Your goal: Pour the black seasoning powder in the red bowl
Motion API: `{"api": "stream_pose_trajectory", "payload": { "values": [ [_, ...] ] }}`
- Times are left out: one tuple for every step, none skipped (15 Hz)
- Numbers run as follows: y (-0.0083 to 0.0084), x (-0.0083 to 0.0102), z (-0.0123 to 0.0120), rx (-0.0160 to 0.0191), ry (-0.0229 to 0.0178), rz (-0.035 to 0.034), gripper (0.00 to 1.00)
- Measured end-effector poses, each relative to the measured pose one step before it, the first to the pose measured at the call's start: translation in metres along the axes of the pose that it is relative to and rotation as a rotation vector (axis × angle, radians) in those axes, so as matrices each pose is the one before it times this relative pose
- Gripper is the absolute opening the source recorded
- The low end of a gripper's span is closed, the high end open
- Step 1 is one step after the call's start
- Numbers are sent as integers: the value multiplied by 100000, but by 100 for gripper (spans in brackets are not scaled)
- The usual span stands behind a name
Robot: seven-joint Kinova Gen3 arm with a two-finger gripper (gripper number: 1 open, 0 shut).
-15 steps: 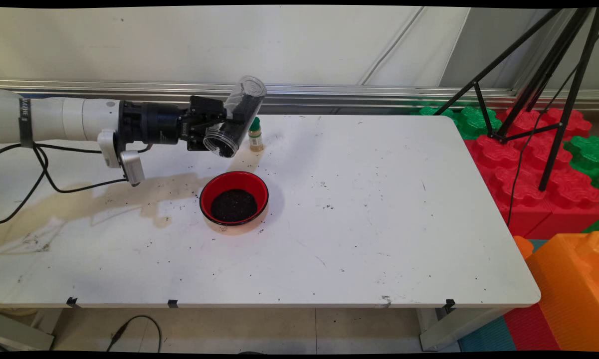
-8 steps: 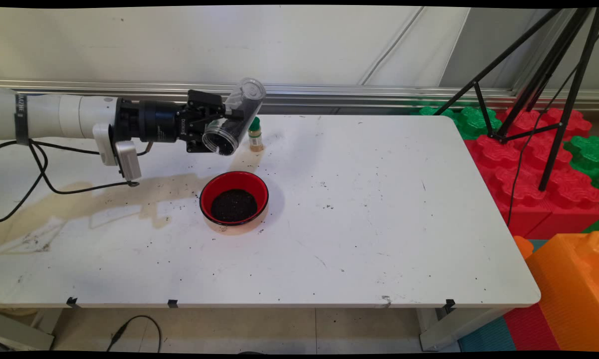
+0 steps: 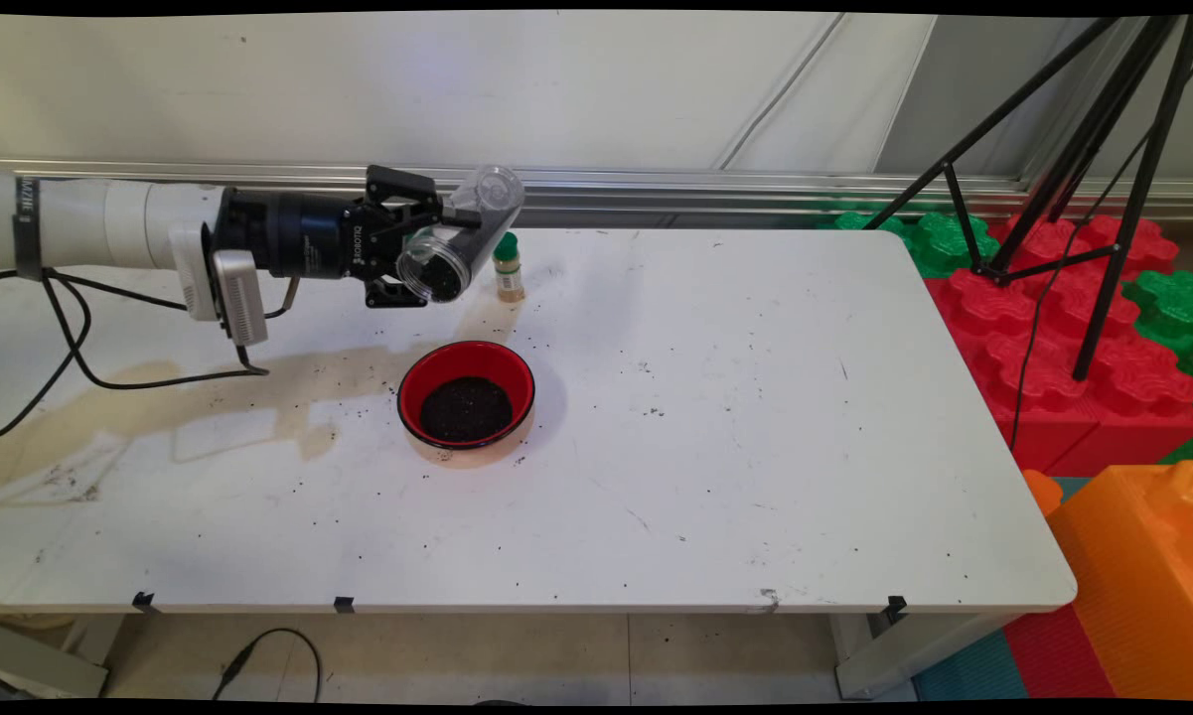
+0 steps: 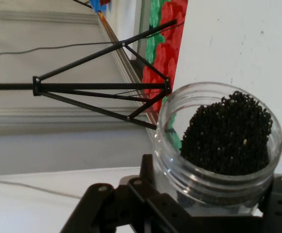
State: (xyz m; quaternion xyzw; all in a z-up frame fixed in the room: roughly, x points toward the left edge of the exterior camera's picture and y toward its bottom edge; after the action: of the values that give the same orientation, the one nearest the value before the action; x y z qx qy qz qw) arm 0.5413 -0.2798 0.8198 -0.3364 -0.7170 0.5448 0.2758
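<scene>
One clear plastic jar, open-mouthed and partly filled with small black granules, sits clamped in the black two-finger gripper in the upper left of the frame, well above the white table. The fingers close on the jar's sides near its mouth; in the hand view the linkage rises from the bottom edge on both sides of the threaded neck. The jar lies tilted, its long axis running from the open mouth at lower left to its closed base at upper right, the mouth facing the camera and slightly down.

One red bowl stands on the table below the jar and slightly to the right of the gripper, well apart from it, holding a dark mound of the same black granules. The jar's mouth hangs above and a little left of the bowl's far rim, not directly over its centre. One small bottle with a green cap stands upright just right of the jar, behind the bowl. Loose black specks dot the tabletop around the bowl. One black tripod and red, green and orange foam blocks fill the right side.
</scene>
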Motion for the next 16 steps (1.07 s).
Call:
{"api": "stream_pose_trajectory", "payload": {
  "values": [
    [-88, -1, -124, -113, 24, -3131, 0],
    [-71, -9, -119, -101, -53, -2942, 0],
    [-48, -10, -76, -76, -21, -1968, 0],
    [-80, -38, -108, -96, -105, -3091, 0],
    [-88, -45, -130, -117, -137, -3632, 0],
    [-110, -49, -142, -50, -161, -3809, 0],
    [-112, -41, -104, -22, -101, -3687, 0],
    [-138, -30, -119, -16, -47, -4357, 0],
    [-219, -8, -164, 20, 66, -6193, 0],
    [-148, -1, -92, -1, 16, -4081, 0],
    [-214, 10, -147, -17, -78, -6123, 0],
    [-128, 5, -59, -106, -35, -3742, 0],
    [-144, 5, -74, -125, -73, -4483, 0],
    [-143, -8, -87, -142, -190, -4501, 0],
    [-137, -36, -51, -213, -208, -4007, 0],
    [-138, -39, -100, -256, -316, -4582, 0]
  ]
}}
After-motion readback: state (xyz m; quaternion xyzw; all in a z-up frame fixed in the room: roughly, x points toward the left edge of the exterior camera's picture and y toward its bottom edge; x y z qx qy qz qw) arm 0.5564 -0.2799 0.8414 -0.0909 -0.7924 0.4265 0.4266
